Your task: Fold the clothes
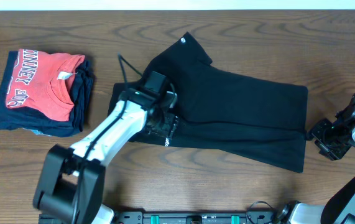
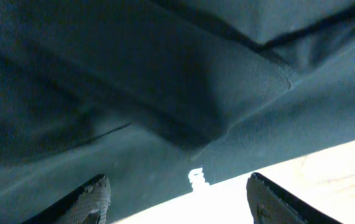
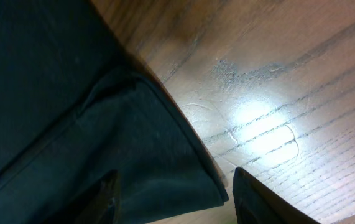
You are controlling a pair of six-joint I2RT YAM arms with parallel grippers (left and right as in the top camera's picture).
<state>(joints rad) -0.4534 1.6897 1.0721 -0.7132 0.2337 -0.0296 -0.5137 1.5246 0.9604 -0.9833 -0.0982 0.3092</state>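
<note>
Currently left gripper (image 2: 177,193) stands apart, black T-shirt (image 1: 239,106) hem just ahead of it. Right gripper (image 3: 174,193) is apart too, shirt corner between its jaws.

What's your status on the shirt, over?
Left gripper open, right gripper open. Black shirt flat, partly folded. Folded pile clear to the side.

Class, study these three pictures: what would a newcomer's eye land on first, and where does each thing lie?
The black T-shirt dominates, lying partly folded across the middle of the wooden table. The left gripper sits open over its left end, and the right gripper is open at its right edge. Far left, a red T-shirt with white lettering tops a stack of navy garments.
</note>
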